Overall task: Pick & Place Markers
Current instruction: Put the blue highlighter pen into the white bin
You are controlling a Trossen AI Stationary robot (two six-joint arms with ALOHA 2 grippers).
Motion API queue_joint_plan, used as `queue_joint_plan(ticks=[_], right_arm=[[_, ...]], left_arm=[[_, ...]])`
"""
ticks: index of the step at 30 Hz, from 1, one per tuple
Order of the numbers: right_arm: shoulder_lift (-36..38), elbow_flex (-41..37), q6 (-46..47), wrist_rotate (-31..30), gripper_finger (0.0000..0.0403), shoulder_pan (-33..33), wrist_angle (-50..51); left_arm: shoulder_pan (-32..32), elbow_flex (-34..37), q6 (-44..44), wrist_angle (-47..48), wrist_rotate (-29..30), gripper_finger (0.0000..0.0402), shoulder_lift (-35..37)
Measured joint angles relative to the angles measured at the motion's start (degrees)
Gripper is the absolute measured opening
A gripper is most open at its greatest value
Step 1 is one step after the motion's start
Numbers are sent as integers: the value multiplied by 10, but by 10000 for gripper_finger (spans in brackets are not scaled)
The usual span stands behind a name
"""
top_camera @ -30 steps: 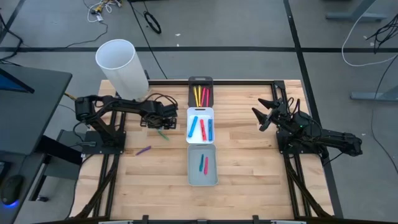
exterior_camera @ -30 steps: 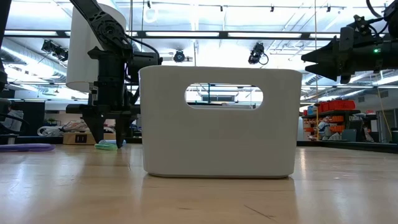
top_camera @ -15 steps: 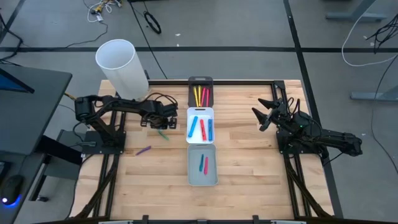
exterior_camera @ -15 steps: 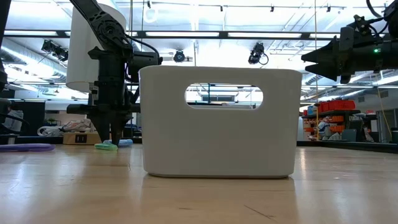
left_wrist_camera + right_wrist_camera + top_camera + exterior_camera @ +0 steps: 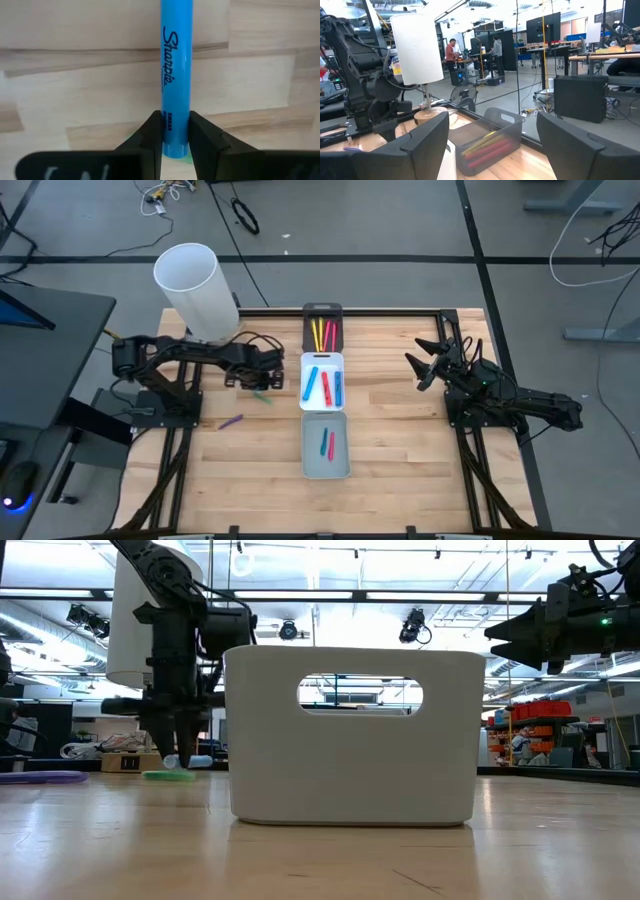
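Note:
My left gripper (image 5: 262, 375) points down over the table's left half, just left of the white tray (image 5: 322, 360), and is shut on a blue marker (image 5: 176, 65). A green marker (image 5: 262, 396) lies on the wood right below it, and a purple marker (image 5: 231, 421) lies nearer the front. Yellow and red markers lie in the black tray (image 5: 322, 310), blue and red ones in the white tray, and a red and a blue one in the grey tray (image 5: 325, 470). My right gripper (image 5: 424, 366) hangs open above the table's right side. My left gripper pinches the blue marker between its two fingers (image 5: 152, 137), close to one end of the barrel (image 5: 175, 127). The fingers come from above, pointing down, and lie across the marker. The marker lies about level, just clear of the wood (image 5: 198, 761).
A tall white cylinder (image 5: 195, 288) stands at the table's far left corner, close behind my left arm. The three trays form a row down the table's middle. Bare wood lies between the trays and my right arm. Beyond the table, people stand in the room (image 5: 495, 50).
My left gripper has shut on the blue marker and then risen a little, taking the marker just off the wood. The green marker has stayed on the table beneath it.

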State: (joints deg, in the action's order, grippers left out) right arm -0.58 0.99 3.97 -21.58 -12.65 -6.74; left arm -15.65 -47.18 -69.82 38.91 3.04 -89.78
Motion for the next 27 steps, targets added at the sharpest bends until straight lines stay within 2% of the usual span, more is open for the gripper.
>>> queue_joint_plan(ticks=[10, 17, 27], right_arm=[[0, 0, 0, 0, 302, 0, 0], [0, 0, 0, 0, 302, 0, 0], [0, 0, 0, 0, 302, 0, 0]], left_arm=[[47, -16, -60, 52, -5, 73, 47], [87, -104, -82, 136, 3, 73, 51], [124, -242, -121, 260, 60, 73, 51]])
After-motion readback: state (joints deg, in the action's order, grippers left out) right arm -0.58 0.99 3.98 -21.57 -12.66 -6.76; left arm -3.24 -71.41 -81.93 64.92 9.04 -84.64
